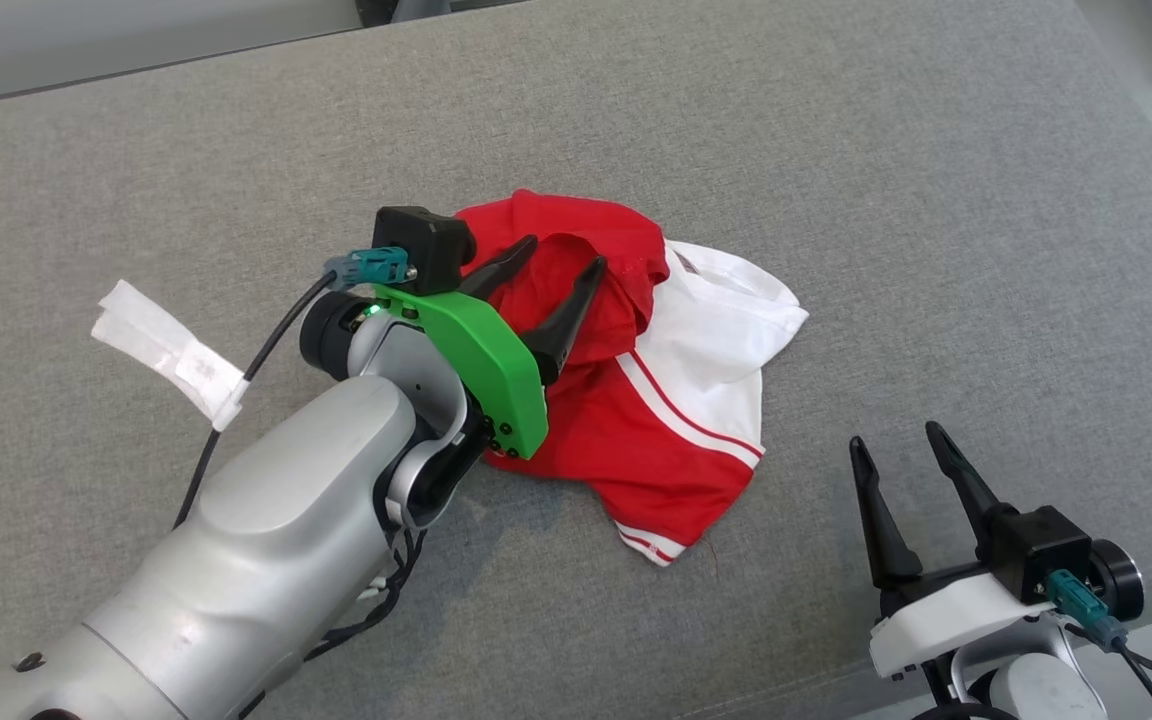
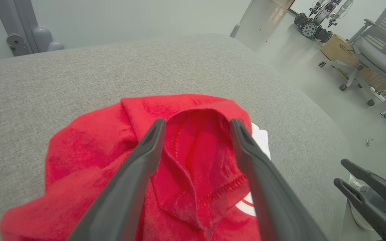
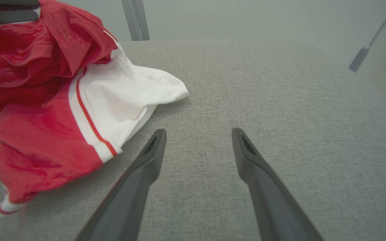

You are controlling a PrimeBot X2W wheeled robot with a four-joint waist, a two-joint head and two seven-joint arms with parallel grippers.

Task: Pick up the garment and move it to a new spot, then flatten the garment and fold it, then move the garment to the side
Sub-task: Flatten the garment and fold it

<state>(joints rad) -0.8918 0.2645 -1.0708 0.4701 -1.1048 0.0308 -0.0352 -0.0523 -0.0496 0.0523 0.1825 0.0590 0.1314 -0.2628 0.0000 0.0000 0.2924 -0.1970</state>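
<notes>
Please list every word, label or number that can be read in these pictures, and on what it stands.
Brown cardboard box: dark print, too blurred to read.
White paper strip on the grey fabric surface: faint marks, too small to read.
Red and white garment: no readable text.

Garment soft cloth; cushion coarse matt weave.
</notes>
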